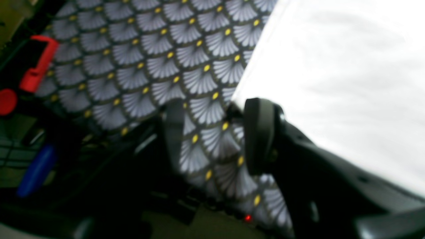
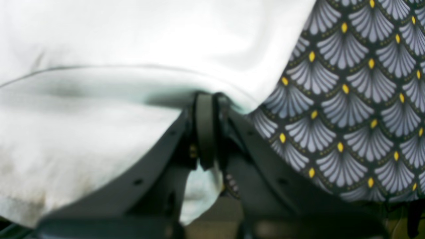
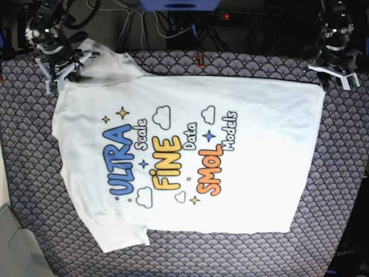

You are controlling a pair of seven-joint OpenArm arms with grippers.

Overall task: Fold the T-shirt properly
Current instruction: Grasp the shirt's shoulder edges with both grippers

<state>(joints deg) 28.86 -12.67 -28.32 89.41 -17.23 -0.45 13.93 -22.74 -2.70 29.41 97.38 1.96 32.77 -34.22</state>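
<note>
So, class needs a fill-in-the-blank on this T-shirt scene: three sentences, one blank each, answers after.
1. The T-shirt lies print side ____ on the patterned cloth.
2. The right gripper is ____ on the T-shirt's fabric.
3. The left gripper is open and holds ____.

Missing words: up; shut; nothing

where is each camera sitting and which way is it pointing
Base: overhead, looking down on the white printed cotton T-shirt spread on the grey fan-patterned cloth; both arms at the top corners.
Left wrist: behind the left pincer, open over the cloth beside the shirt's edge.
Right wrist: behind the right pincer, shut on the shirt's edge.
Shared: all views show the T-shirt and the cloth.
</note>
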